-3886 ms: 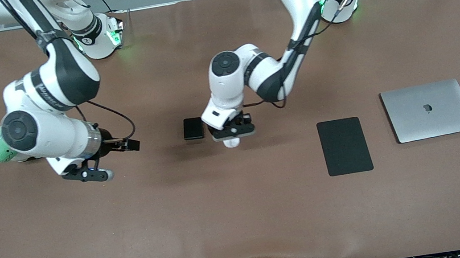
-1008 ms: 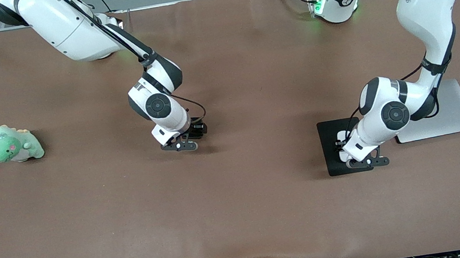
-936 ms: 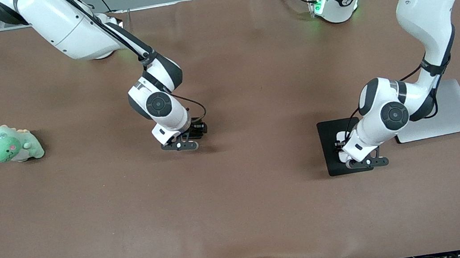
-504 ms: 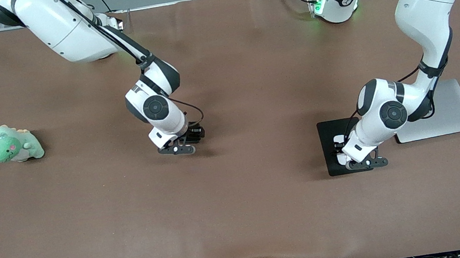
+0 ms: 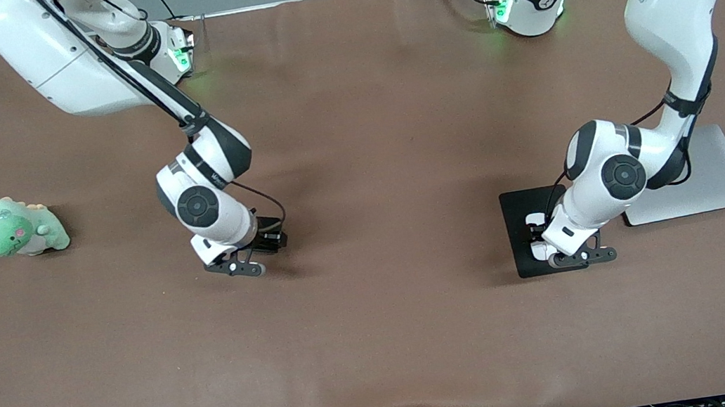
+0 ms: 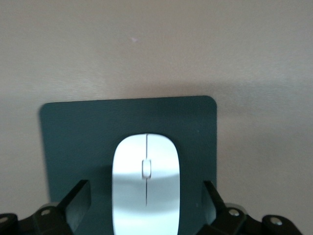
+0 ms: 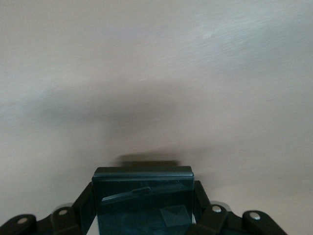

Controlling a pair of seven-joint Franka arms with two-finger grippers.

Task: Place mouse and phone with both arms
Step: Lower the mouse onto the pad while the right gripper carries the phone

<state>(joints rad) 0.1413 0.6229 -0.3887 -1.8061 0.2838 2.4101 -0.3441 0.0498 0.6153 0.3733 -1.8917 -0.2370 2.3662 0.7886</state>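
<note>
Spanning the whole scene is the brown table (image 5: 382,343), and every place here is given from the black pad (image 5: 518,210) lying on it toward the left arm's end. The grey laptop (image 5: 721,181) sits just beside the pad, closer to that end of the table, partly covered by the left arm (image 5: 674,46). The right arm (image 5: 103,76) reaches out well apart from the pad, toward the right arm's end. A green plush toy (image 5: 17,228) lies farther still that way, near the table's edge. The left gripper (image 6: 146,215) is low over the pad, its jaws spread wide with a clear gap on each side of the mouse (image 6: 145,181), which rests on the pad. The right gripper (image 7: 144,213) hangs over bare table well apart from the pad, its jaws clamped on the two sides of the phone (image 7: 144,196), held above its shadow.
</note>
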